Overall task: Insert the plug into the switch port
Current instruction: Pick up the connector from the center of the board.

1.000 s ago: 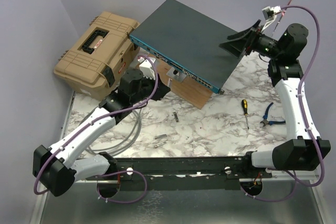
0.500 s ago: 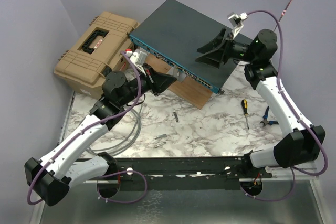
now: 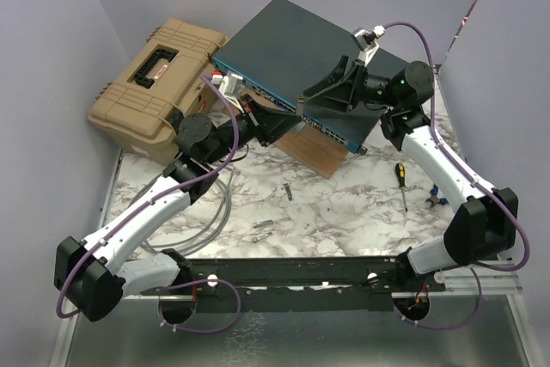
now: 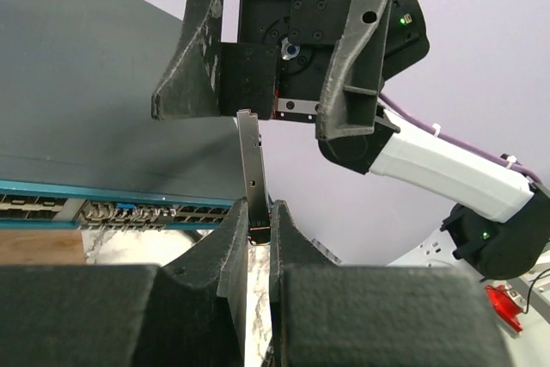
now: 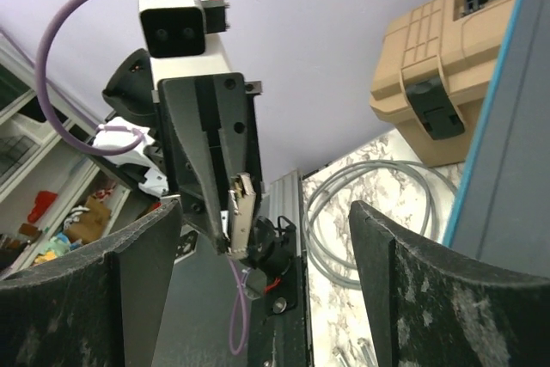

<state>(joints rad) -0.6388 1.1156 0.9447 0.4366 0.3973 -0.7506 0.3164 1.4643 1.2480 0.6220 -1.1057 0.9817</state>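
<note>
At the far left the tan toolbox (image 3: 159, 83) stands against the wall, out of my way. Next comes my left tool (image 4: 255, 221), clamped tight on the plug (image 4: 251, 169), which I hold up in the air just in front of the switch (image 3: 301, 49). The plug is a slim, flat strip of pale metal. It stands up out of my left fingers (image 4: 232, 238), nearly upright with a slight lean, and most of its length is free above the grip.

The switch is a broad dark slab propped at a tilt on a wooden block (image 3: 309, 152) on the desk (image 3: 344, 204). Its narrow blue face (image 4: 112, 210), with the row of small sockets, is turned toward the left tool.

To the right, my right tool (image 3: 320, 94) hangs over the switch's near corner, jaws spread wide and empty, facing the plug's free end. I judge this to be a handover or a regrip. To do it well, I hold the left tool dead steady and bring the right jaws to straddle the free end squarely on its flat sides. I close firmly before the left lets go. Then the plug's long axis must line up with one socket before any push.
</note>
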